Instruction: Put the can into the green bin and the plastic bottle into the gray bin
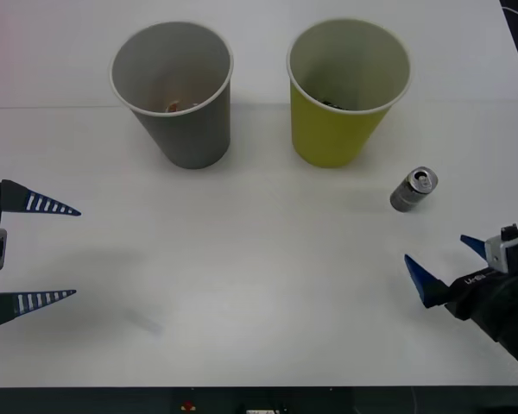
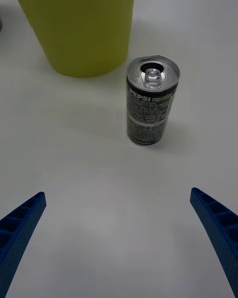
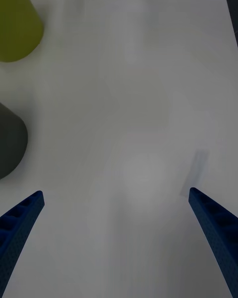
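The can stands upright on the white surface, just beside the green bin. The gray bin is further to the left. The right claw is spread wide and empty, near the can and pointing at it. The left claw waits wide and empty at the left edge. The can step is just starting. Next, the right claw needs to slide around the can and squeeze.
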Robot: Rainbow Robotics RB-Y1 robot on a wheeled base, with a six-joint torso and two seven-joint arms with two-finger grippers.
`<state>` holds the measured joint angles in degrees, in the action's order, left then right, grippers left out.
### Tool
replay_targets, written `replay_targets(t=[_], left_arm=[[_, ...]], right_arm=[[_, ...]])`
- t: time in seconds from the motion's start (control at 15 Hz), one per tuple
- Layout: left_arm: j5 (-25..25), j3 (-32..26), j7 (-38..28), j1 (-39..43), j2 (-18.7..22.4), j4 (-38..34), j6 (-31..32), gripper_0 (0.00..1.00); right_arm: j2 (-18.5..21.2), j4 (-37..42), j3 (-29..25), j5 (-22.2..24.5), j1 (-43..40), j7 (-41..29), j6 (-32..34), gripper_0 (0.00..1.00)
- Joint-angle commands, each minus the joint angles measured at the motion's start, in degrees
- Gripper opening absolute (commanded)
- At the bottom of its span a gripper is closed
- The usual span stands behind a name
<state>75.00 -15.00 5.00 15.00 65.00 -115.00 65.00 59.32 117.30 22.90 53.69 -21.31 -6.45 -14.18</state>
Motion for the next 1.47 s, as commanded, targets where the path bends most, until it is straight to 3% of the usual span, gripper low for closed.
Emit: replay_targets(t=[0.07,0.33,0.67,1.0,1.47], left_arm=[[0.0,0.0,0.0,0.0,0.0,0.0,0.0,1.00],[0.0,0.0,0.0,0.0,0.0,0.0,0.0,1.00],[0.0,0.0,0.0,0.0,0.0,0.0,0.0,1.00],[0.0,0.0,0.0,0.0,0.0,0.0,0.0,1.00],[0.0,0.0,0.0,0.0,0.0,0.0,0.0,1.00]], right_arm=[[0.0,-1.2,7.4,7.8,4.7,-8.4,-9.1,1.00],[-1.5,-9.4,16.7,19.8,13.2,-20.4,-16.4,1.00],[-6.5,-21.4,25.8,28.3,23.3,-31.4,-23.6,1.00],[-12.5,-31.1,26.1,33.8,28.3,-37.8,-24.9,1.00],[-17.1,-37.8,26.1,34.8,32.3,-38.9,-28.8,1.00]])
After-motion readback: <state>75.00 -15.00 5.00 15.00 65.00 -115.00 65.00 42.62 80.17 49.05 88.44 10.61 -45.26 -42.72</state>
